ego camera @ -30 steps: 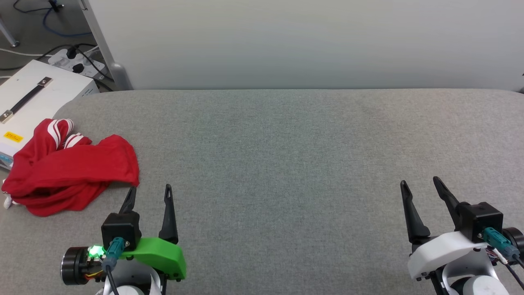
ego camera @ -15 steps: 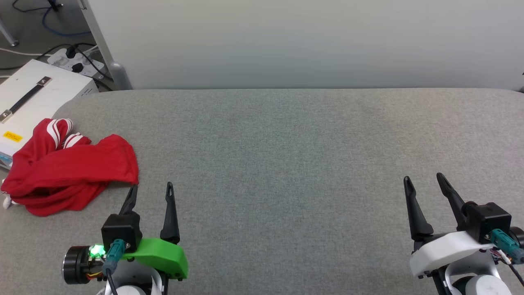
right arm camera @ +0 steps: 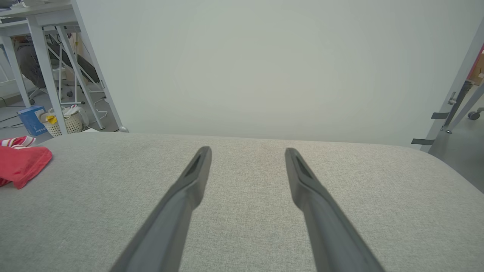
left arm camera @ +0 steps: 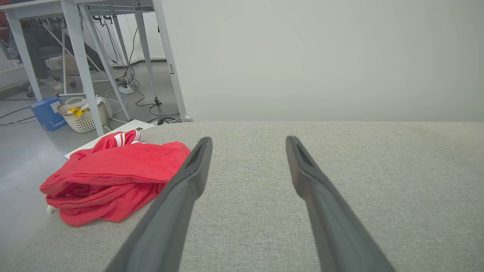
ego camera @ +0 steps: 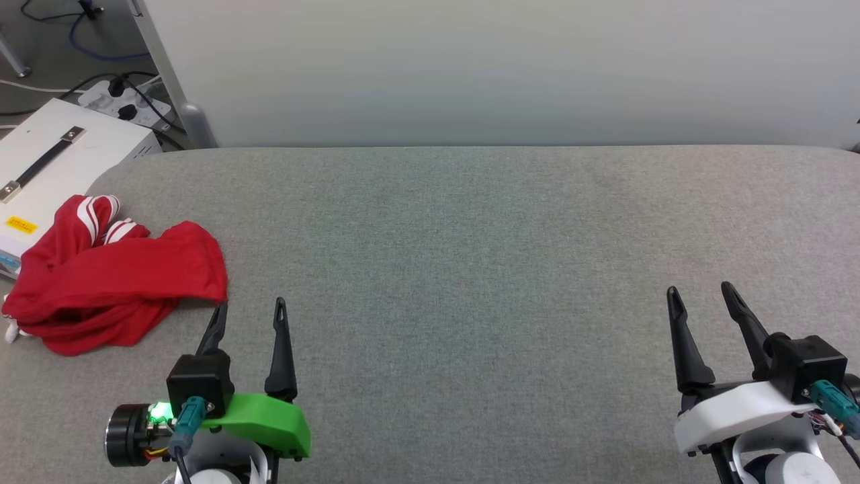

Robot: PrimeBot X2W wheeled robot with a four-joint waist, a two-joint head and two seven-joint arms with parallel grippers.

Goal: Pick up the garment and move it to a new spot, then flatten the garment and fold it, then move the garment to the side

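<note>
Fingers (ego camera: pixel 280 349) of left gripper (ego camera: pixel 250 304), right gripper (ego camera: pixel 699 288) wide apart, empty (garment (ego camera: pixel 121 282): crumpled red heap, white-striped trim)

- left gripper (ego camera: pixel 250 304): 2 long dark tapered fingers (left arm camera: pixel 181 196), with a slot recessed near each tip
- black box housing (ego camera: pixel 199 376) behind them, on a bright green shell (ego camera: pixel 269 418)
- green LED (ego camera: pixel 158 411) lit; teal plug (ego camera: pixel 189 409) with a dark cable; black motor can (ego camera: pixel 122 435), red and yellow wires beside it
- right gripper (ego camera: pixel 698 288): the same 2 dark fingers and a black box, on a white shell (ego camera: pixel 732 411) with dark screws on its lower edge
- right teal plug (ego camera: pixel 830 398), thin multicolour wires next to it
</note>
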